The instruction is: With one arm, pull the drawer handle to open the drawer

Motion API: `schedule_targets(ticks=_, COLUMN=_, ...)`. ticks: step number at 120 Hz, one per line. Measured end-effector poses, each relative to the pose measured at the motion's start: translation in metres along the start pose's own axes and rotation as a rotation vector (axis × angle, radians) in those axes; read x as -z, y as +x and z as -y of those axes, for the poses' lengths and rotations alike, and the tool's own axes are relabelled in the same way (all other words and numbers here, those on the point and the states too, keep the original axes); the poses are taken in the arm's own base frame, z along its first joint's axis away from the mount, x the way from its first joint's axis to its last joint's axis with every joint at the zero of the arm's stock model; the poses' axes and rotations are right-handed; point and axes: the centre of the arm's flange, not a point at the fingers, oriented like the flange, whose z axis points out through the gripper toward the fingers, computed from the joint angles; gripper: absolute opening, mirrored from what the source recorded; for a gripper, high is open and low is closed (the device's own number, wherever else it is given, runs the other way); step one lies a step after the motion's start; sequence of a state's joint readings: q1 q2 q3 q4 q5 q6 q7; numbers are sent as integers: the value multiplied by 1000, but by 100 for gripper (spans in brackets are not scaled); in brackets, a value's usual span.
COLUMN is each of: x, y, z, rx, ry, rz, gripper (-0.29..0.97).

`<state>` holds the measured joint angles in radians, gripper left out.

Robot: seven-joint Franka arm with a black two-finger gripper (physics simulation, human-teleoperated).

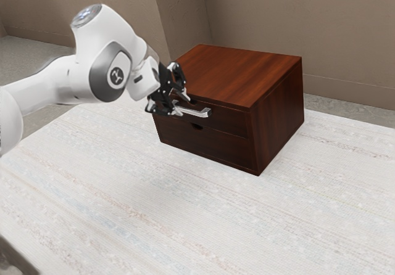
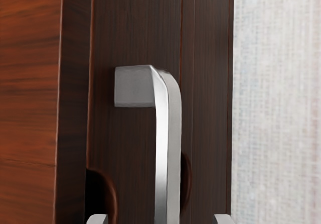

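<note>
A dark wooden cabinet (image 1: 247, 77) stands on the table, and its upper drawer front (image 1: 227, 119) carries a silver bar handle (image 1: 197, 111). That drawer front looks about flush with the cabinet's face. My black gripper (image 1: 174, 104) is at the handle's end nearer the exterior view's left. In the wrist view the handle (image 2: 168, 148) runs between my two fingertips (image 2: 98, 219), with a gap on each side. The gripper is open around the handle.
A lower drawer front (image 1: 210, 144) with a notch sits under the handle. The pale woven tabletop (image 1: 185, 213) spreads wide in front of the cabinet and to both sides. A beige wall (image 1: 296, 16) rises behind it.
</note>
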<state>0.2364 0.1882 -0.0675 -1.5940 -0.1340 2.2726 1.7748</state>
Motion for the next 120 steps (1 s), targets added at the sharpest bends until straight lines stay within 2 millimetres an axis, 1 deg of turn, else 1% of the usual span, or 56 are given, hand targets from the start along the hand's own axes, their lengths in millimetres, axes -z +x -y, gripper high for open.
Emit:
schedule_targets(ticks=56, x=-17, y=-2, z=-4, rx=28, ry=13, rz=3, gripper=9)
schedule_targets(ticks=74, x=-23, y=-2, z=-12, rx=37, ry=-1, rz=2, gripper=7)
schedule_targets(ticks=93, x=-22, y=0, z=-21, rx=44, ry=-12, rz=2, gripper=5)
schedule_targets(ticks=111, x=-7, y=3, z=-29, rx=46, ry=-7, rz=6, gripper=1)
schedule_targets(ticks=120, x=-3, y=3, z=-36, rx=49, ry=-12, rz=7, gripper=0)
